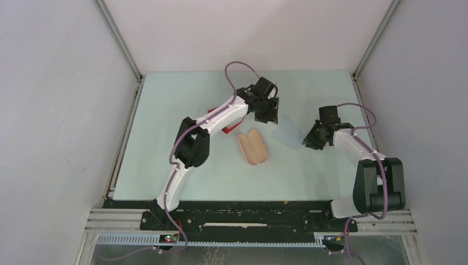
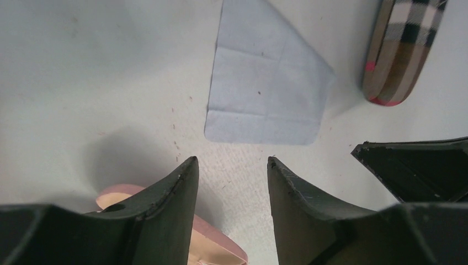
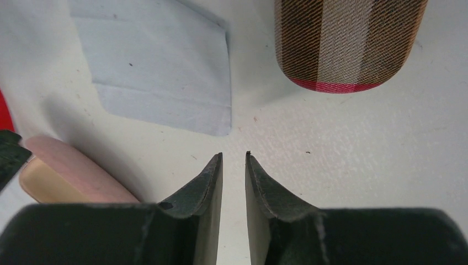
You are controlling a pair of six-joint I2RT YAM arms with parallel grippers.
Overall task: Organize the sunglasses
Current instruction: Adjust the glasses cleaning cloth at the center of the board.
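Note:
Of the sunglasses, only a bright red frame (image 1: 219, 127) shows, mostly hidden under my left arm; a red sliver (image 3: 4, 115) of it sits at the left edge of the right wrist view. My left gripper (image 1: 269, 117) hovers over the table behind the pink case (image 1: 253, 147). Its jaws (image 2: 232, 160) are open on bare table, and a pale blue cloth (image 2: 265, 83) lies just ahead. My right gripper (image 1: 308, 142) is at the cloth's right corner. Its jaws (image 3: 234, 154) stand a narrow gap apart, holding nothing.
A plaid case (image 3: 347, 38) lies ahead of the right gripper and shows at the upper right of the left wrist view (image 2: 403, 49). The pink case (image 3: 72, 171) lies to the right gripper's left. The cloth (image 1: 287, 131) sits between both grippers.

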